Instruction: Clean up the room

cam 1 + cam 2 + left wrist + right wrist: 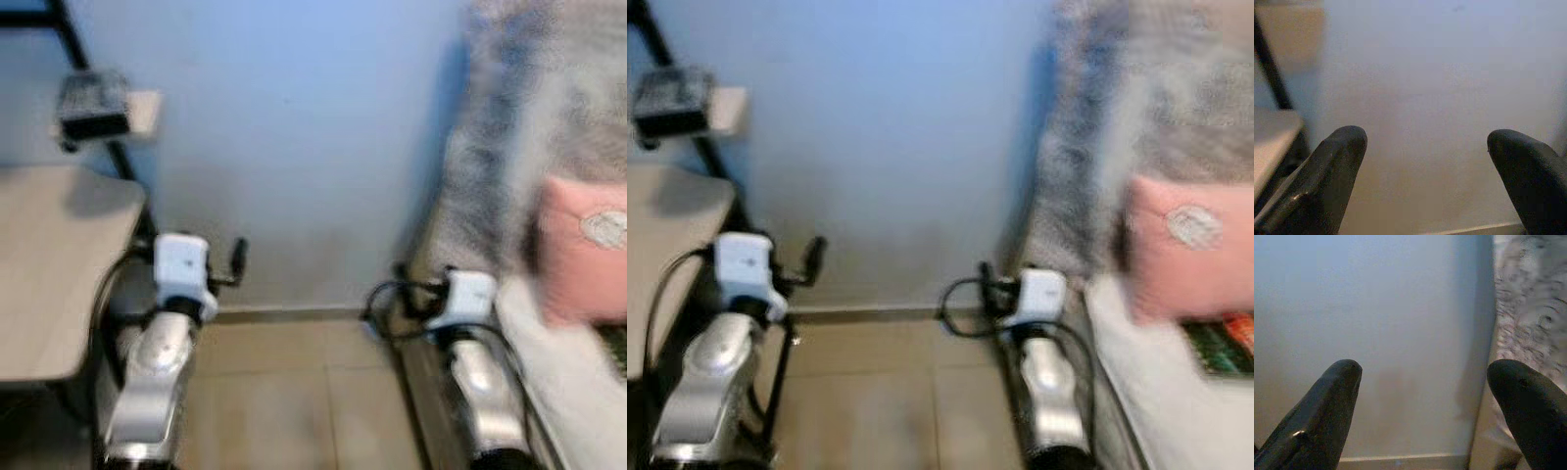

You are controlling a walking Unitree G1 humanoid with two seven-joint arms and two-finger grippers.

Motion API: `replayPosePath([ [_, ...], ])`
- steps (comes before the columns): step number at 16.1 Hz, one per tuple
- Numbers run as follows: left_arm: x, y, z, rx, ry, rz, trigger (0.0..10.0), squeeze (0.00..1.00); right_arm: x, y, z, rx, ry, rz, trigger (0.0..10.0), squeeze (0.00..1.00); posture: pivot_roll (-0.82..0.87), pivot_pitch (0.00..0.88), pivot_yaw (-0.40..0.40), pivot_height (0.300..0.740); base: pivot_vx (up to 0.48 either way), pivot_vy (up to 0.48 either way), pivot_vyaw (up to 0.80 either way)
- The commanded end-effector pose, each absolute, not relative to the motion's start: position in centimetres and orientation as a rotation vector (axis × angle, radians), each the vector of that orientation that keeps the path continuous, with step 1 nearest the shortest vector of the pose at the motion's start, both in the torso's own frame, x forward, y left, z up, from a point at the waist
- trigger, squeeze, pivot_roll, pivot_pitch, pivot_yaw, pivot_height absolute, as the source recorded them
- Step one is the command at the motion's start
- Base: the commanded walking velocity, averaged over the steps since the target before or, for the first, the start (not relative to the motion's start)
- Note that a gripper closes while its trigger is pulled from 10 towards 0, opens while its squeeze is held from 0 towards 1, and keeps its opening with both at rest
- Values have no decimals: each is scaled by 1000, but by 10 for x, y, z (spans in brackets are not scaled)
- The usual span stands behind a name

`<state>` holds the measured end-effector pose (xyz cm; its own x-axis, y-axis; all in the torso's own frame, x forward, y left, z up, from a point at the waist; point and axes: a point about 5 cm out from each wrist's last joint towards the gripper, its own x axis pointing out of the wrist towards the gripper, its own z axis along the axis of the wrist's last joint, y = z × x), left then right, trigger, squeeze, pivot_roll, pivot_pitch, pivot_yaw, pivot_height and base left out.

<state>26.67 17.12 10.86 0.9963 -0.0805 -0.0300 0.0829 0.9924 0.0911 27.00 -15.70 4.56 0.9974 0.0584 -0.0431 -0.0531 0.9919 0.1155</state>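
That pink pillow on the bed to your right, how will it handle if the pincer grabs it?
The pink pillow looks plump and soft, so it would likely squash and sag under a pinch rather than stay stiff. It is probably light for its bulk. It leans against the grey blanket, so a push may flop it over. The right pincer is open.

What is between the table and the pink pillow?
Between the table and pink pillow lie tiled floor and both tools, in the eye views.
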Motion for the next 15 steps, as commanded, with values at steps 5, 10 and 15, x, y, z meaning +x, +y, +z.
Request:
replayPosePath([
  [5, 279, 182, 97, 112, 83, -76, 10000, 0, 276, -140, 44, 161, 84, 74, 10000, 51, 92, 0, -14, 711, 0, 0, 0],
  [10, 300, 179, 17, 90, 439, -112, 10000, 0, 287, -128, -2, 145, 419, 57, 10000, 39, 65, 0, -19, 711, 0, 0, 0],
  [15, 258, 156, -41, 30, 808, -165, 10000, 0, 245, -111, -52, 164, 892, 49, 10000, 12, 41, 0, -28, 711, 0, 0, 0],
])
